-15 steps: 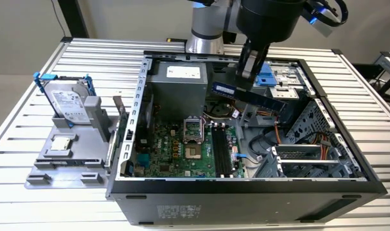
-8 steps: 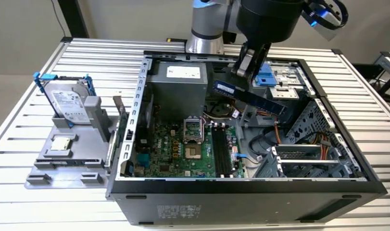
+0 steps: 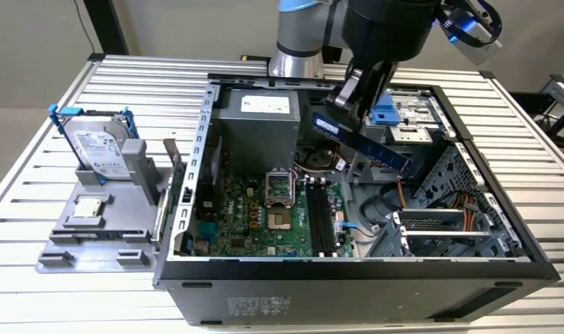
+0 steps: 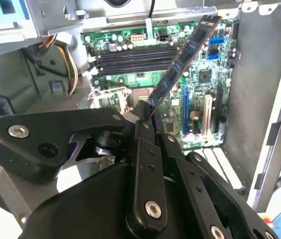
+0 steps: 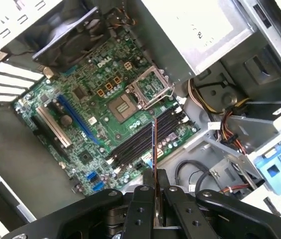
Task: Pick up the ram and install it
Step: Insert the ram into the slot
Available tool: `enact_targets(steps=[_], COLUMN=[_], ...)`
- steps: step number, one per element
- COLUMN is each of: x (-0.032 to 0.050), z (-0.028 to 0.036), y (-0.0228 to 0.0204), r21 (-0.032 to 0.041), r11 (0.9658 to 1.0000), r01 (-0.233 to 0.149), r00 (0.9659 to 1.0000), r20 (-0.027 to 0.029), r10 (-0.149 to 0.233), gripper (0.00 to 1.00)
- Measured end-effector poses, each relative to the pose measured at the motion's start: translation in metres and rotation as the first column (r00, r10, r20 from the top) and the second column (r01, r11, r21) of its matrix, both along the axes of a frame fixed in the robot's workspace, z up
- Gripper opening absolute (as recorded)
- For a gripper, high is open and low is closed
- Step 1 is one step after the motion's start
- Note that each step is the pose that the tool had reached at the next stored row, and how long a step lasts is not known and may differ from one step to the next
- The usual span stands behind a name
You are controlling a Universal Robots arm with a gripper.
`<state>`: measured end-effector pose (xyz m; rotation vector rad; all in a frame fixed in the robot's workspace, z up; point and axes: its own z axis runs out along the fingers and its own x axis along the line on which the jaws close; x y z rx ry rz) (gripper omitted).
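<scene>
Clamping ram (image 3: 365, 145) near its middle, jaws closed, tilted above motherboard (image 3: 235, 223).

The ram (image 3: 365, 145) hangs above the motherboard (image 3: 254, 216) in the case (image 3: 356, 287); the hard drive (image 3: 101, 147) stands at the exterior view's left.

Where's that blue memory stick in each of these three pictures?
Exterior view: memory stick slanted over the open case, in the gripper.
Second wrist view: sticking out of the gripper, across the green board.
First wrist view: edge-on, a thin line.
Shared landmark: the black slots.
</scene>
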<state>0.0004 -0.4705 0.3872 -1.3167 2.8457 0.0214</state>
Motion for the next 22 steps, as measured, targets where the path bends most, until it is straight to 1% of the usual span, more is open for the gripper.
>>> enact_targets(steps=[3, 6, 9, 11, 12, 14, 17, 19, 22], x=[0.0000, 0.0000, 0.0000, 0.0000, 0.0000, 0.0000, 0.0000, 0.0000, 0.0000], z=[0.0000, 0.0000, 0.0000, 0.0001, 0.0001, 0.0001, 0.0000, 0.0000, -0.0001], y=[0.0000, 0.0000, 0.0000, 0.0000, 0.0000, 0.0000, 0.0000, 0.0000, 0.0000], r21=[0.0000, 0.0000, 0.0000, -0.0002, -0.0002, -0.0002, -0.0001, -0.0001, 0.0001], r11=[0.9986, 0.9947, 0.9881, 0.9822, 0.9789, 0.9710, 0.9577, 0.9479, 0.9310], r01=[0.052, 0.103, 0.154, 0.188, 0.204, 0.239, 0.288, 0.319, 0.365], r00=[0.9986, 0.9947, 0.9881, 0.9822, 0.9789, 0.9710, 0.9577, 0.9479, 0.9310], r20=[0.0000, 0.0000, 0.0000, 0.0000, 0.0000, 0.0000, 0.0000, 0.0000, 0.0000], r10=[-0.052, -0.103, -0.154, -0.188, -0.204, -0.239, -0.288, -0.319, -0.365], gripper=[0.00, 0.00, 0.00, 0.00, 0.00, 0.00, 0.00, 0.00, 0.00])
